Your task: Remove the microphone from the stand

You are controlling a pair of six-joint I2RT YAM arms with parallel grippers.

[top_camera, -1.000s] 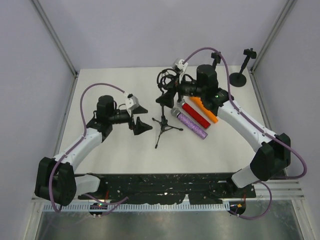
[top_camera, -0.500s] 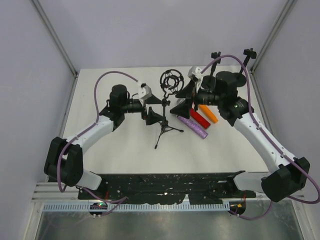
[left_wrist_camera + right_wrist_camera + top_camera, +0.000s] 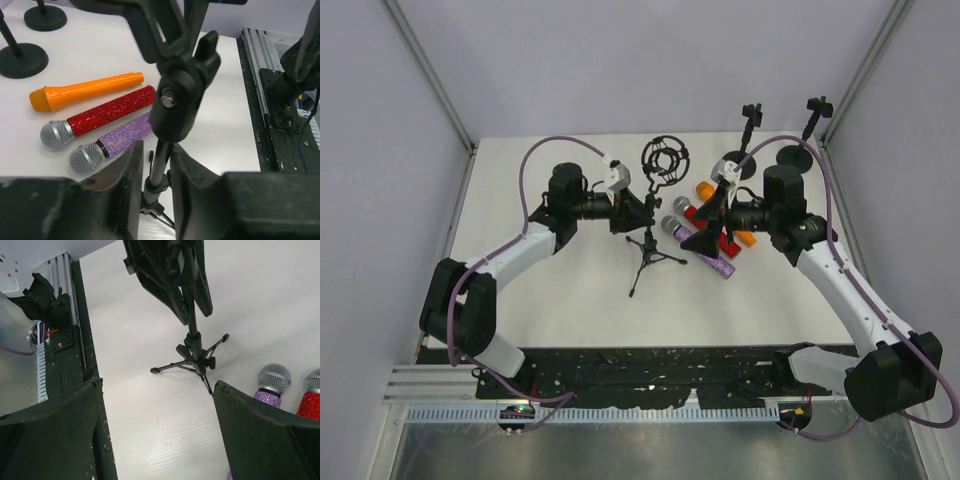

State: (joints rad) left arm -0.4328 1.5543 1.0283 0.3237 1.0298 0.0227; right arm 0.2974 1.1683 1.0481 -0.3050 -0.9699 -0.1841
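Note:
A black tripod stand point(image 3: 648, 255) stands mid-table, and its ring mount point(image 3: 661, 160) at the top looks empty. My left gripper point(image 3: 640, 214) is shut on the stand's pole point(image 3: 159, 167), just under the swivel joint point(image 3: 180, 100). Three microphones lie to the right of the stand: orange point(image 3: 85, 91), red point(image 3: 107, 114) and purple point(image 3: 117, 140). My right gripper point(image 3: 708, 225) hangs open over them, right of the stand, with nothing between its fingers. The right wrist view shows the tripod feet point(image 3: 195, 355) and the purple microphone's head point(image 3: 272, 380).
Two round-base stands point(image 3: 22, 59) point(image 3: 45, 17) stand at the back right of the table; the farther one's base point(image 3: 798, 152) shows in the top view. The black rail point(image 3: 75, 330) runs along the near edge. Side walls close in the table.
My left gripper swung right to the stand and closed on its pole. My right gripper drew back from the stand's top toward the right, over the microphones, still open.

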